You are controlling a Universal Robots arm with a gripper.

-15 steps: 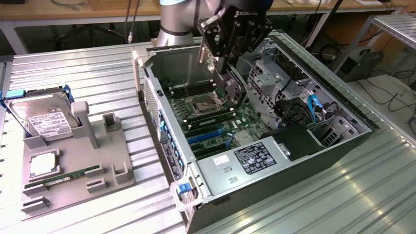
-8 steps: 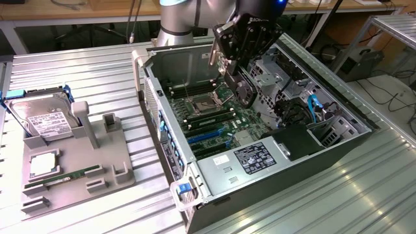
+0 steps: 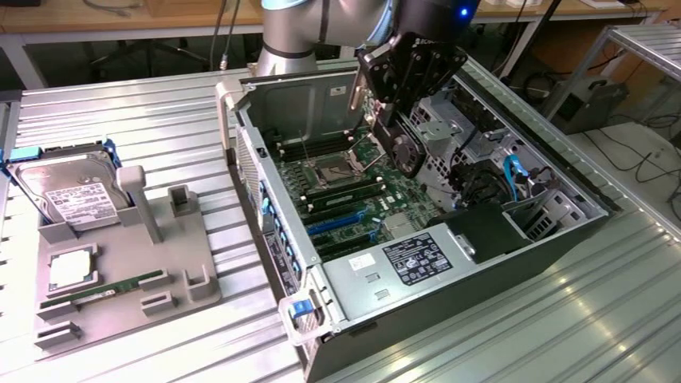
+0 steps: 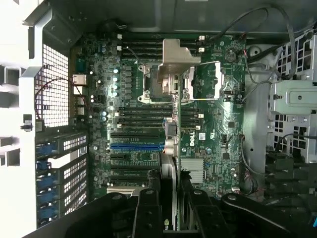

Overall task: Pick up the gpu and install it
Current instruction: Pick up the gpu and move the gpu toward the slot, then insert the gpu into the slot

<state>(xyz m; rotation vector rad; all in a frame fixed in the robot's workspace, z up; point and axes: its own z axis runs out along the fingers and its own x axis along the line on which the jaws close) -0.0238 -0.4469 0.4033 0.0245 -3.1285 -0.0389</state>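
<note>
Though clamped between the fingers of the black two-finger gripper (image 4: 172,193), hangs uninstalled above the green motherboard (image 3: 352,195): thin flat black gpu card (image 3: 404,152) with silver bracket, apart from the long blue expansion slot (image 4: 136,146) on that motherboard. Pick-up done, by the look of it; seating left.

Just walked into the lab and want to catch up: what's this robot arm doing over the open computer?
The robot arm's gripper is clamped on the graphics card, holding it on edge above the motherboard inside the open computer case. The card is not seated in a slot yet. On the grey holder at the exterior view's left, a hard drive and a memory stick sit untouched.
</note>
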